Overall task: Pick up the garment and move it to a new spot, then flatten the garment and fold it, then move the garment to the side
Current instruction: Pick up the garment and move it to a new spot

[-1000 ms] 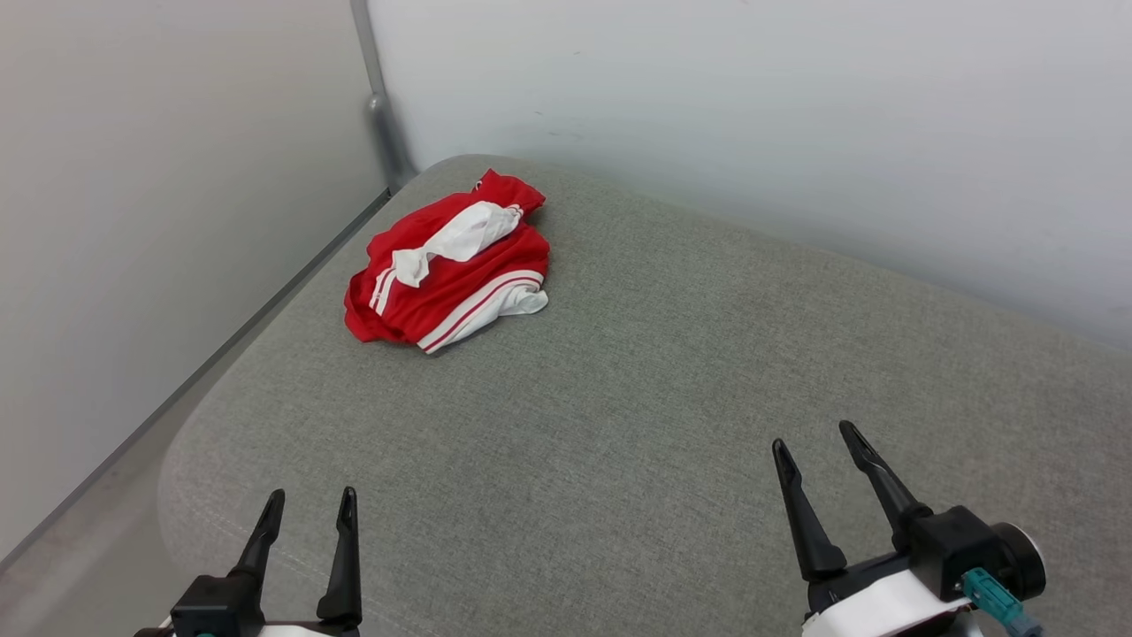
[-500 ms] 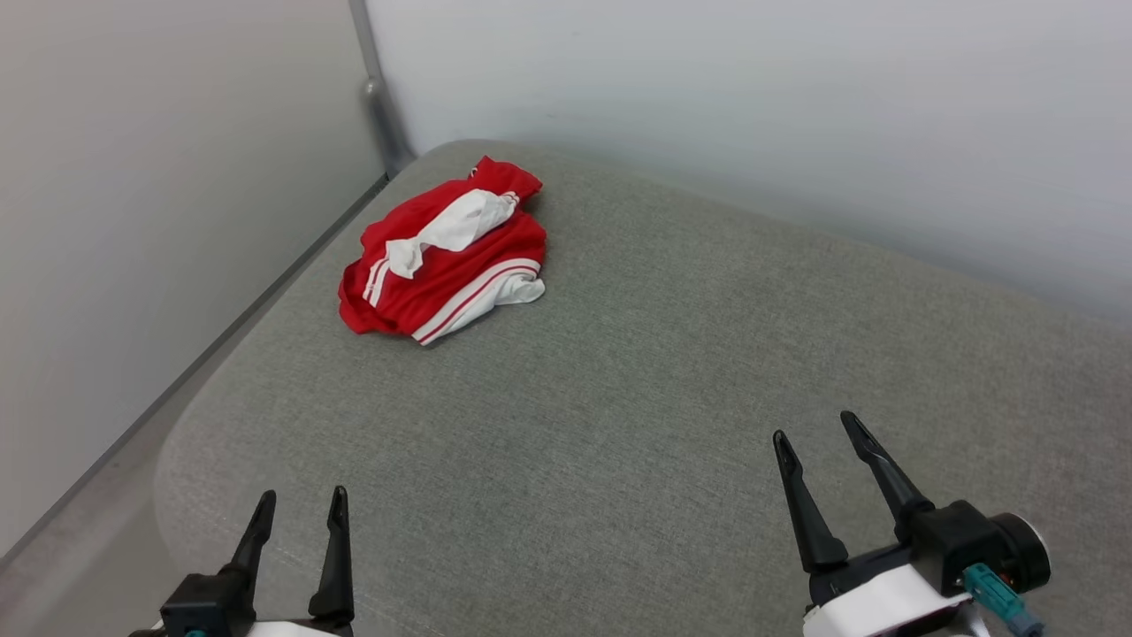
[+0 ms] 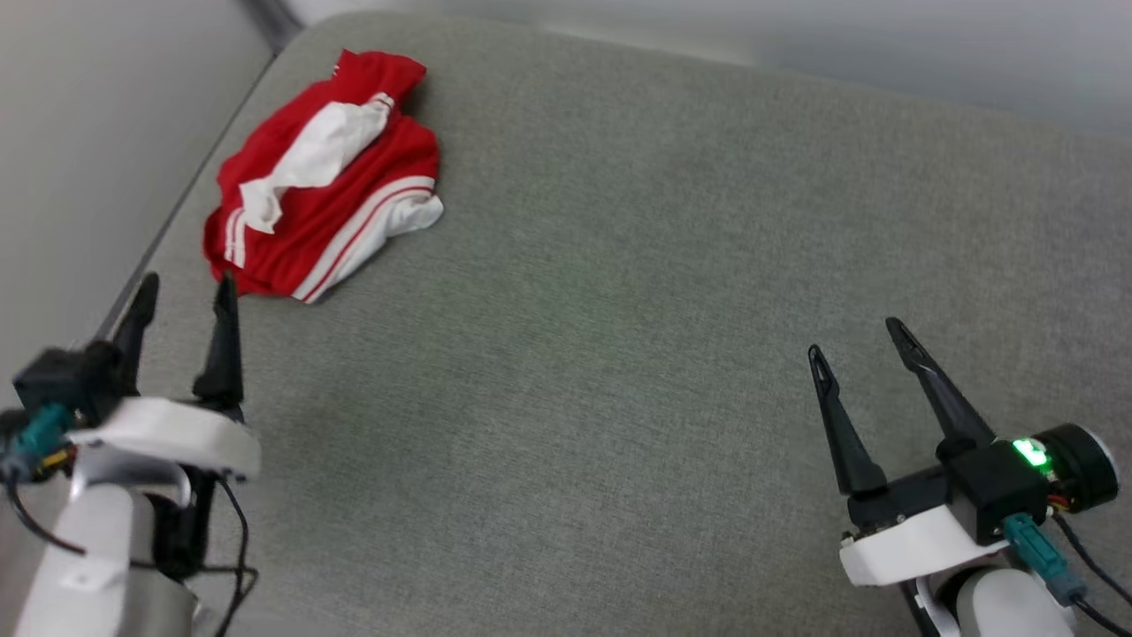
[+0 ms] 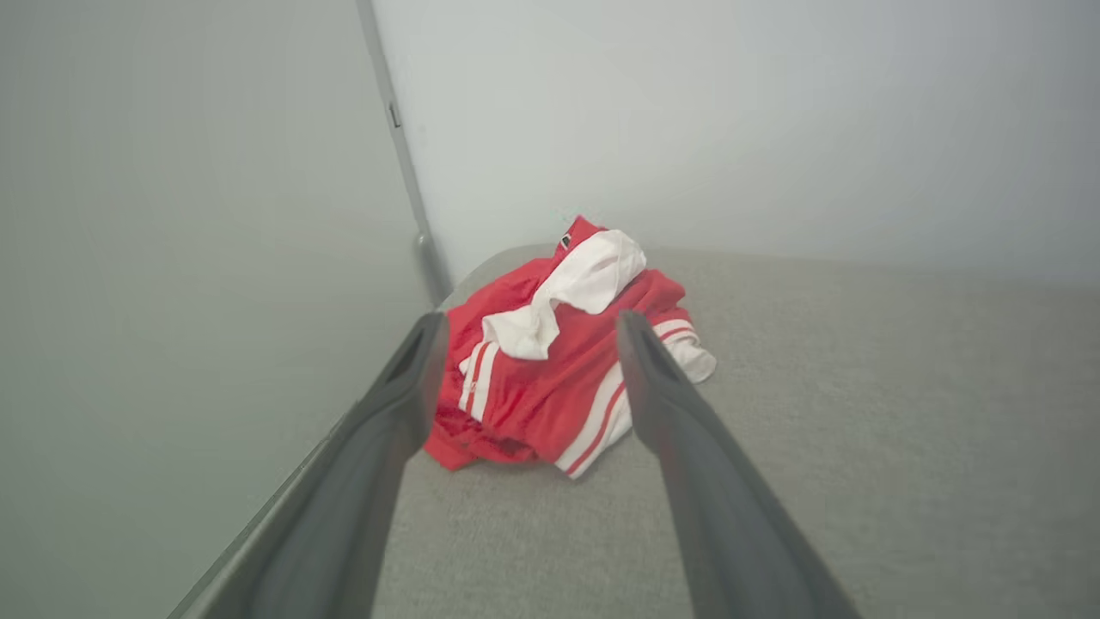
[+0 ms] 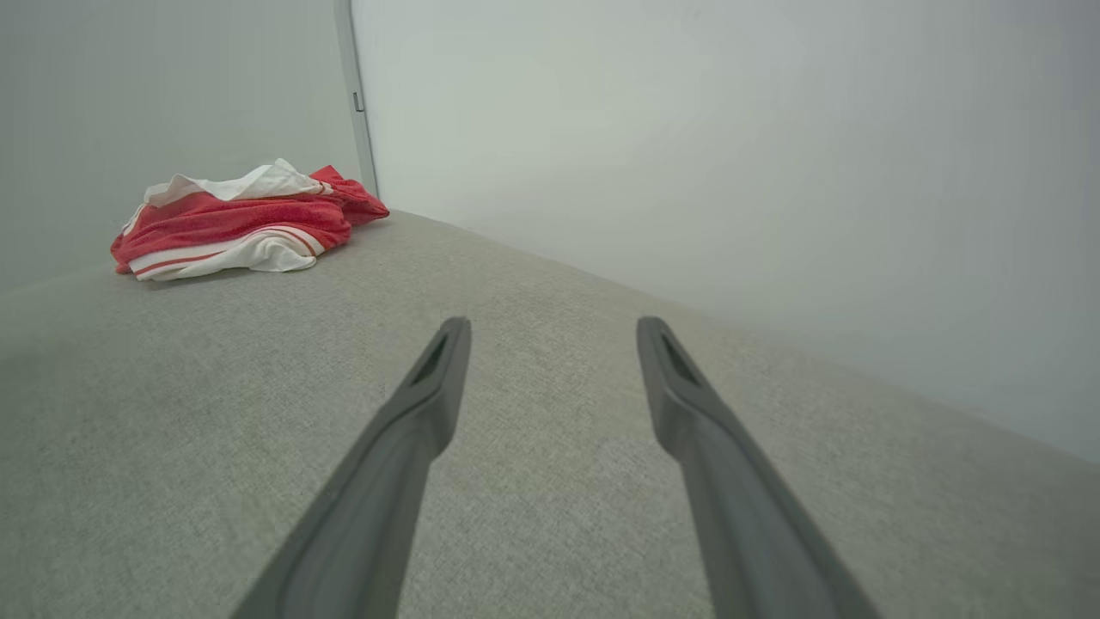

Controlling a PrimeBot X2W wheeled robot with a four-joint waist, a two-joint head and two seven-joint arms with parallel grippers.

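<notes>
**Robot's open claws flank a crumpled jersey.** The garment (image 3: 323, 181), a red jersey with white sleeves and striped trim, lay in a crumpled heap at the upper left of the head view. It sat near the far corner of a grey upholstered surface (image 3: 619, 310), where two pale walls (image 5: 687, 129) met.

The left gripper (image 3: 188, 281) stood at the lower left of that frame. Its two dark fingers were spread wide apart and empty, with the tips just short of the heap's near edge. In the left wrist view the red cloth sat framed between those parted fingers, beyond their tips, and no fabric was caught between them.

The right gripper (image 3: 853, 338) stood at the lower right of the head view, well apart from the garment. Its fingers were likewise splayed wide and held nothing, over bare grey fabric. A green light (image 3: 1028, 453) glowed on its wrist.

The right wrist view showed the heap at the upper left, with a white sleeve draped over its top and a striped hem along its lower edge.
</notes>
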